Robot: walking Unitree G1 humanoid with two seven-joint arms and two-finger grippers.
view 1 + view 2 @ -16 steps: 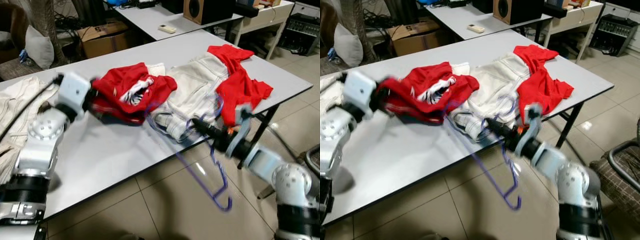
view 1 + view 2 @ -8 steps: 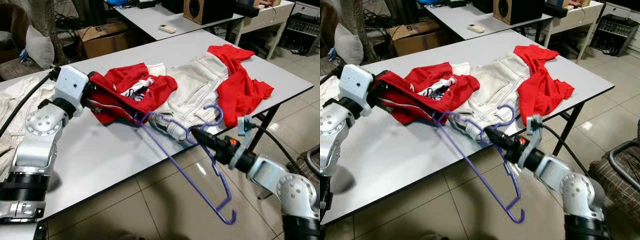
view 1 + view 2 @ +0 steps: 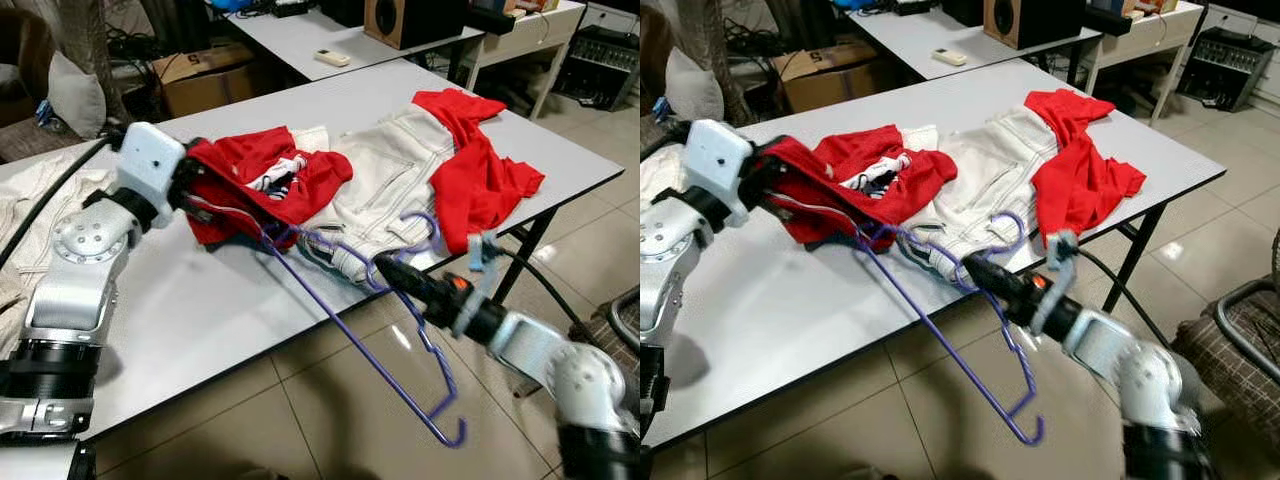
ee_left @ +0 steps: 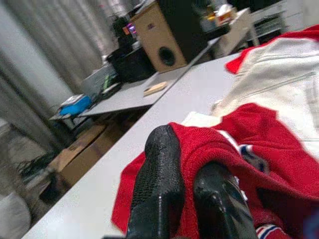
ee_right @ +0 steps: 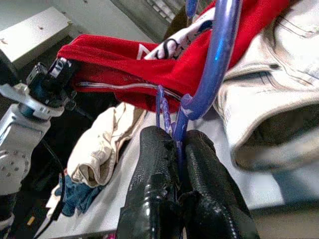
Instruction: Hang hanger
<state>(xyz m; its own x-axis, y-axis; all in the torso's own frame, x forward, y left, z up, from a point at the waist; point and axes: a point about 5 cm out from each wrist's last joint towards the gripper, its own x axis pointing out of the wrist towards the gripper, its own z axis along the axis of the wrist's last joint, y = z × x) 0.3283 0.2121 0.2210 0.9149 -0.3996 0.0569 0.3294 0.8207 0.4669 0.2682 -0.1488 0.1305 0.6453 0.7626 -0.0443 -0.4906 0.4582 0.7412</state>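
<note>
You have almost nothing to read here. The red garment (image 3: 265, 180) on the counter (image 3: 200, 290) carries a white and dark printed patch near its middle, but the print is folded and too small for you to make out any letters. The cardboard box (image 3: 830, 65) behind the counter shows a dark mark on its side that looks like the digit 5. No brand, number or sign elsewhere is legible to you in any view.
</note>
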